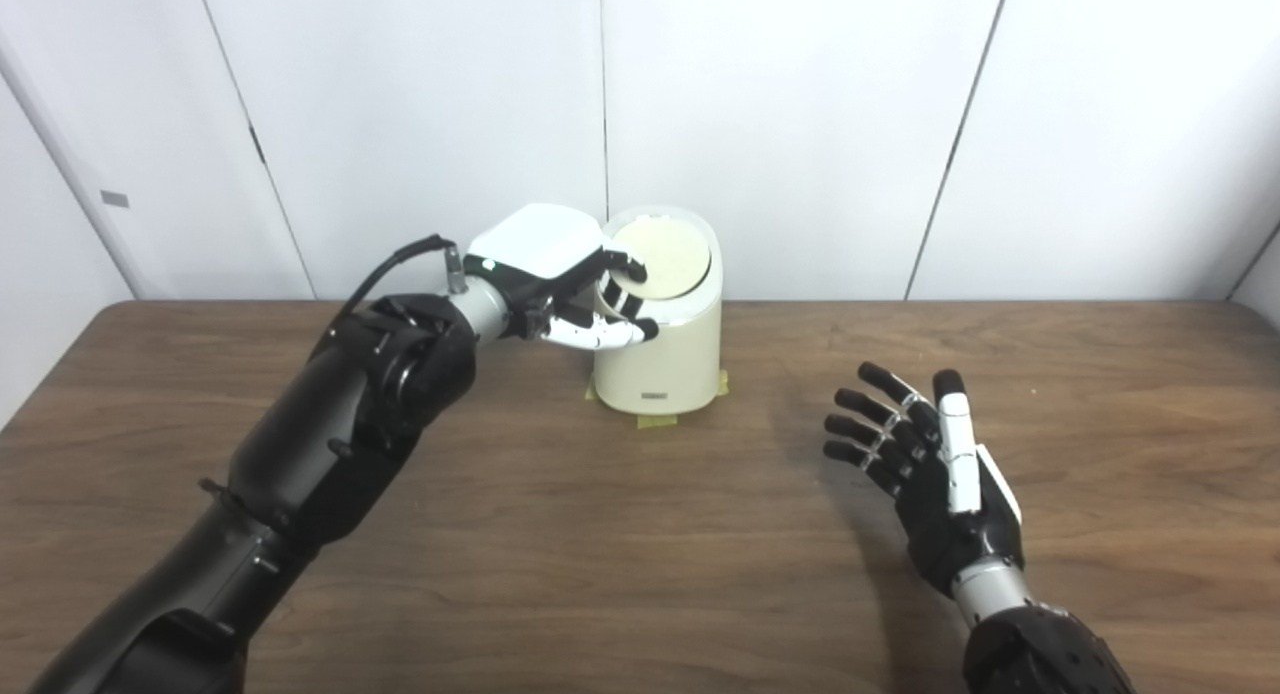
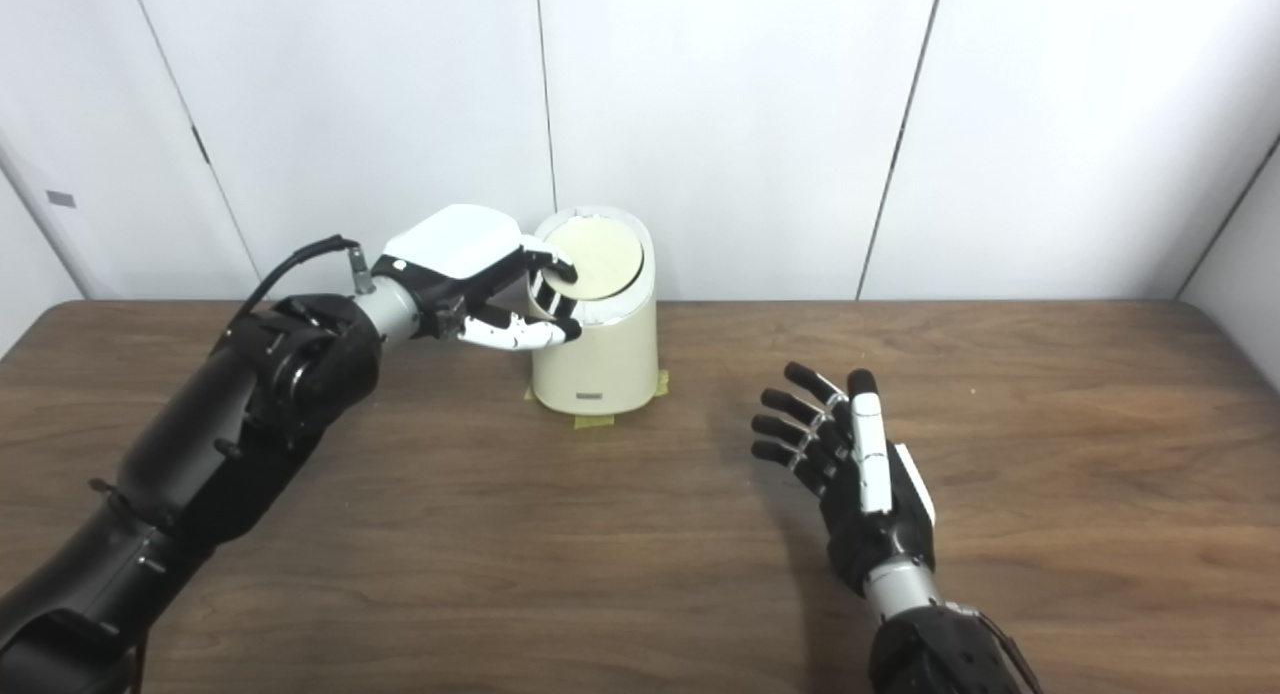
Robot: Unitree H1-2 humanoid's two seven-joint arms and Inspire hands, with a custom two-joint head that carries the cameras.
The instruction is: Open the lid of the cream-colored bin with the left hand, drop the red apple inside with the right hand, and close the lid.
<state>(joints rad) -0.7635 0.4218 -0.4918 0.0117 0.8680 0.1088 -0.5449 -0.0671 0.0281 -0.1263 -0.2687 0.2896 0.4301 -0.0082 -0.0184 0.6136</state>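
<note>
Left eye view: the cream-colored bin [image 1: 660, 359] is seen near the far edge of the table [image 1: 640, 574], taped down. Its lid [image 1: 665, 257] is touched by the left robot hand [image 1: 570, 294], fingers curled, nothing gripped. The lid is judged light, smooth, best pushed at its rim. The right robot hand [image 1: 925, 464] is spread open, empty. No apple is visible.

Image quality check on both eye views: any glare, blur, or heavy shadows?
Left eye view: even, soft light; the right hand casts a faint shadow on the table; the bin is sharp, with no glare on the lid. Right eye view: the same; the left hand is crisp, without motion blur, and the wall is slightly bright.
</note>
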